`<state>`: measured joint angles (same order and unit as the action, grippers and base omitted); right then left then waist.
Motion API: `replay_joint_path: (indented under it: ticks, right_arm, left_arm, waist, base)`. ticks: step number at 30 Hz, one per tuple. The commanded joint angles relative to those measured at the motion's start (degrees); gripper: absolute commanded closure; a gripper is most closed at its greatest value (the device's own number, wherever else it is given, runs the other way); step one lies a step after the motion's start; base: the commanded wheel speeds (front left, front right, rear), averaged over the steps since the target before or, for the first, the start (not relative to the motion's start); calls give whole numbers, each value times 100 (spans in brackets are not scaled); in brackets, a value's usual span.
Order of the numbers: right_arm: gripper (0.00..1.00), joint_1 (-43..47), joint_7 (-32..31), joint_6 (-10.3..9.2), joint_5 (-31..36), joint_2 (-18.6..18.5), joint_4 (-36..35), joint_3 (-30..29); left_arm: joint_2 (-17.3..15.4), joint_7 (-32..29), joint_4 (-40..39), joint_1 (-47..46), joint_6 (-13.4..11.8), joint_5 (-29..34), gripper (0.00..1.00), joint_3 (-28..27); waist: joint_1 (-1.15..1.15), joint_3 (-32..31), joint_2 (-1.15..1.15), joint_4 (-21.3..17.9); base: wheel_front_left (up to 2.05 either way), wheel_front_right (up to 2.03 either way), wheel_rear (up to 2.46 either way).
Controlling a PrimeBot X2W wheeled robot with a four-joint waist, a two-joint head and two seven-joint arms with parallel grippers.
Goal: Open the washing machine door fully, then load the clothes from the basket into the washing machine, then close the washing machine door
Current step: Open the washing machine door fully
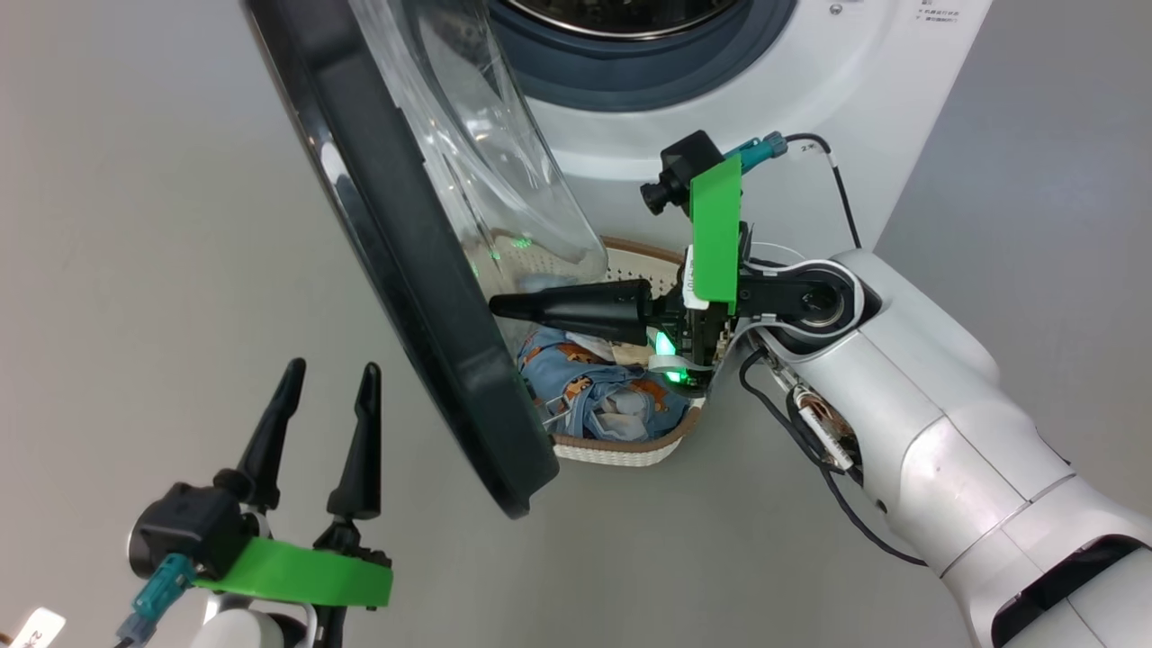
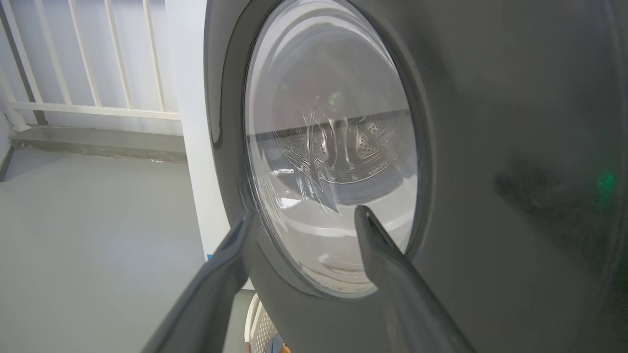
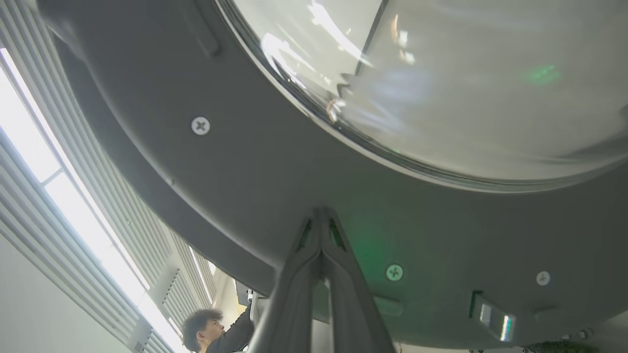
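Two shut fingers of the right gripper [image 1: 497, 307] point straight at the inner face of the half-open door [image 1: 400, 261], nearer it than the spread left gripper [image 1: 332, 367] on its outer side, so the push probably falls to them; the clothes [image 1: 598, 389] lie in the basket [image 1: 621, 453] beneath the door.

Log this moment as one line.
large round glossy black washing machine door: partly open | right claw: shut, tips at door's inner face | left claw: open, empty, outside door | blue bear-print clothes: in cream perforated basket

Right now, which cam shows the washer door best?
Left wrist view: the washing machine door, outer face with nearly whole window. Head view has it edge-on; right wrist view, a close-up of its inner rim.
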<state>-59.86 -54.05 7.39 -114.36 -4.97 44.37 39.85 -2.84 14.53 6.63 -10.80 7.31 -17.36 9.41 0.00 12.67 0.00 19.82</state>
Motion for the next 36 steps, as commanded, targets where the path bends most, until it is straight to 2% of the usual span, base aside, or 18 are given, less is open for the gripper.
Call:
replay_joint_path:
  ticks: [1, 23, 36]
  right_arm:
    - [100, 46, 86, 10, -130, 194, -202, 32]
    - [100, 1182, 1239, 10, -1201, -750, -1288, 450]
    - [100, 2148, 2162, 10, -1493, -1186, -2464, 274]
  left_arm:
    - [-94, 47, -99, -43, 18, 35, 0, -234]
    - [-383, 47, -116, 499, 18, 96, 0, -712]
    - [-500, 47, -156, 853, 18, 124, 0, -941]
  waist:
    - [0, -48, 0, -42]
    - [0, -764, 0, -864]
    - [0, -1073, 0, -1331]
  base:
    - [0, 0, 0]
    - [0, 0, 0]
    - [0, 0, 0]
